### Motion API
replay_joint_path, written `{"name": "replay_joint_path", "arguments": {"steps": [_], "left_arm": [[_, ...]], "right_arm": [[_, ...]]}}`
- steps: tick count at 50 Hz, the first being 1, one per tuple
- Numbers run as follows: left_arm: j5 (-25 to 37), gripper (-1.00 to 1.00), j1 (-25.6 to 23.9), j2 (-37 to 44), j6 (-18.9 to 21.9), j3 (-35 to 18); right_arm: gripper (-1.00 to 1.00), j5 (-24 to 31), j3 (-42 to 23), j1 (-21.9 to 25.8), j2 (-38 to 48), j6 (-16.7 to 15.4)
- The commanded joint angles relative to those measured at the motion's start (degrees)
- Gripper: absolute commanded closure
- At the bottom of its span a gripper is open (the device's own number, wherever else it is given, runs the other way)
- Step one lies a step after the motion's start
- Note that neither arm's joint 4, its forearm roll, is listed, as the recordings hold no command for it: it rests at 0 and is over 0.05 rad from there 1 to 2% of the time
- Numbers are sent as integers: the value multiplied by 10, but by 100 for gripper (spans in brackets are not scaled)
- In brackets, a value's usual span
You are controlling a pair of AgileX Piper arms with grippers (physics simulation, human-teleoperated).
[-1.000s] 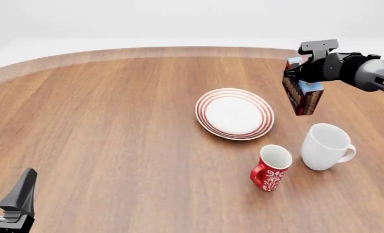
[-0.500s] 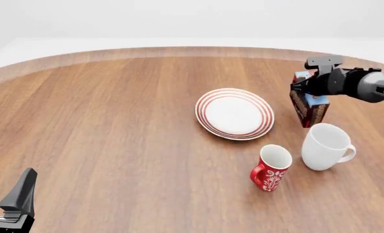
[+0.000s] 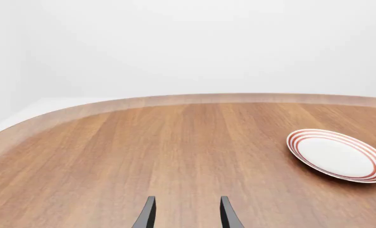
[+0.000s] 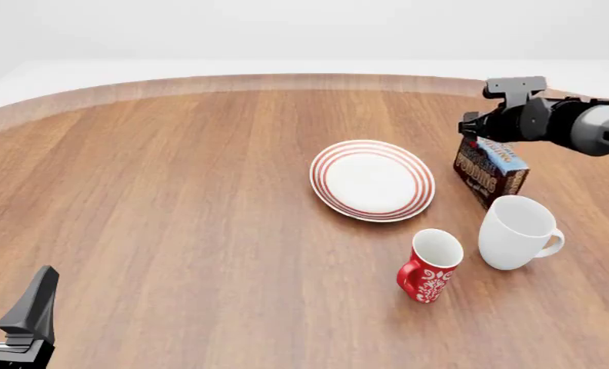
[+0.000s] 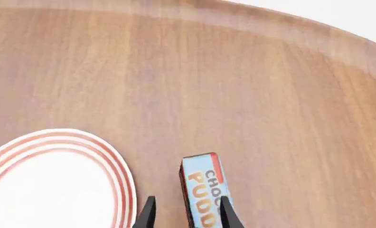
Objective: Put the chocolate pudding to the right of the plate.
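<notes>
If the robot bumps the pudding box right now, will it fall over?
Probably yes. The chocolate pudding looks like a thin carton leaning on a narrow edge, so a nudge could tip it flat. Its flat sides mean it likely won't roll. The white mug sits close in front, so it might knock into that.

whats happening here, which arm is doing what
The right gripper is at the chocolate pudding, which sits on the table just right of the plate and behind the white mug. The wrist view shows its jaws open astride the carton. The left gripper is open and idle near the table's front edge. A red mug stands in front of the plate.
</notes>
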State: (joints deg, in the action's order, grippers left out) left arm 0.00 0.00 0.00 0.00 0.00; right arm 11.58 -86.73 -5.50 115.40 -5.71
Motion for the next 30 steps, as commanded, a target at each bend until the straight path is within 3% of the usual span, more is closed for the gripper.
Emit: {"name": "replay_joint_path", "arguments": {"steps": [1, 3, 8, 14, 16, 20, 21, 22, 23, 24, 30], "left_arm": [[0, -100, 0, 0, 0, 0], [0, -100, 0, 0, 0, 0], [0, -100, 0, 0, 0, 0], [0, -100, 0, 0, 0, 0], [0, -100, 0, 0, 0, 0], [0, -100, 0, 0, 0, 0], [0, -100, 0, 0, 0, 0], [0, -100, 0, 0, 0, 0], [0, -100, 0, 0, 0, 0], [0, -100, 0, 0, 0, 0], [0, -100, 0, 0, 0, 0]], "right_arm": [[-100, 20, -14, 37, -73, 27], [-100, 40, -30, 65, -104, 45], [-100, 107, -78, 117, -174, 7], [-100, 132, -111, 139, -256, -29], [-100, 150, -137, 166, -313, -4], [-100, 172, -125, 215, -452, -4], [-100, 172, -125, 215, -452, -4], [-100, 179, -109, 230, -515, -17], [-100, 179, -108, 230, -516, -17], [-100, 194, -109, 252, -580, -38], [-100, 255, -174, 285, -618, -59]]}}
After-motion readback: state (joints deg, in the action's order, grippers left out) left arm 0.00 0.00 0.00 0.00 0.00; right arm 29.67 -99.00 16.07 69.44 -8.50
